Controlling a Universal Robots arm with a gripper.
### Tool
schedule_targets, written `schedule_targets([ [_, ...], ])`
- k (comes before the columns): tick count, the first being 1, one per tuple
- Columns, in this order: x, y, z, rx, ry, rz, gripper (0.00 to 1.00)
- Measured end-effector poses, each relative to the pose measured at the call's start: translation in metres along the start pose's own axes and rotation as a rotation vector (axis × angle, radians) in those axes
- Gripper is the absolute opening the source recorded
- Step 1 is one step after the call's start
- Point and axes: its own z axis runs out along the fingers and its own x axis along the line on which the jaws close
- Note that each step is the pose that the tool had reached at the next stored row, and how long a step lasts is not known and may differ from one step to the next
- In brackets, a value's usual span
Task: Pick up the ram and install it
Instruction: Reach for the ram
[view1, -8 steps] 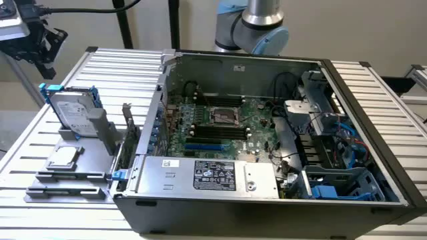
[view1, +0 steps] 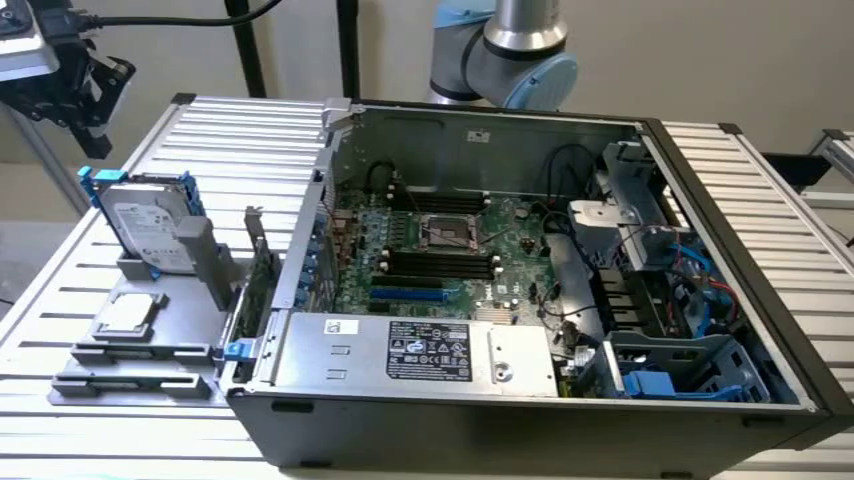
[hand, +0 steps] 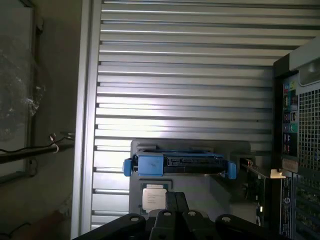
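My gripper (view1: 91, 135) hangs high above the grey parts stand at the exterior view's left. In the wrist view its fingers (hand: 175, 201) are pressed together with nothing between them. Dark green boards (view1: 260, 280) stand on edge between the stand and the case. One has a metal bracket (view1: 254, 228). I cannot tell which thin board is the ram. Black memory slots (view1: 441, 262) lie beside the CPU socket (view1: 451, 230) on the motherboard inside the open computer case (view1: 534, 420).
On the stand sit a hard drive in a blue caddy (view1: 147, 225), which the wrist view also catches (hand: 177, 164), and a square silver CPU chip (view1: 130, 312) (hand: 154, 196). The power supply (view1: 414, 350), cables and drive cages (view1: 667, 290) crowd the case. Ribbed metal table (view1: 240, 130) surrounds it.
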Motion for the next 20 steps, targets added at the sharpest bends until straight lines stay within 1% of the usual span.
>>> schedule_targets([
  [5, 0.0, -0.0014, -0.0001, 0.0, 0.0011, 0.0, 0.11],
  [7, 0.0, -0.0037, -0.0002, 0.0, 0.0019, 0.0, 0.11],
  [9, -0.001, -0.0087, -0.0003, -0.0001, 0.0037, 0.0, 0.11],
  [14, -0.002, -0.0244, -0.0009, -0.0001, 0.0083, 0.0, 0.11],
  [20, -0.002, -0.0424, -0.0015, -0.0002, 0.0099, 0.0, 0.11],
])
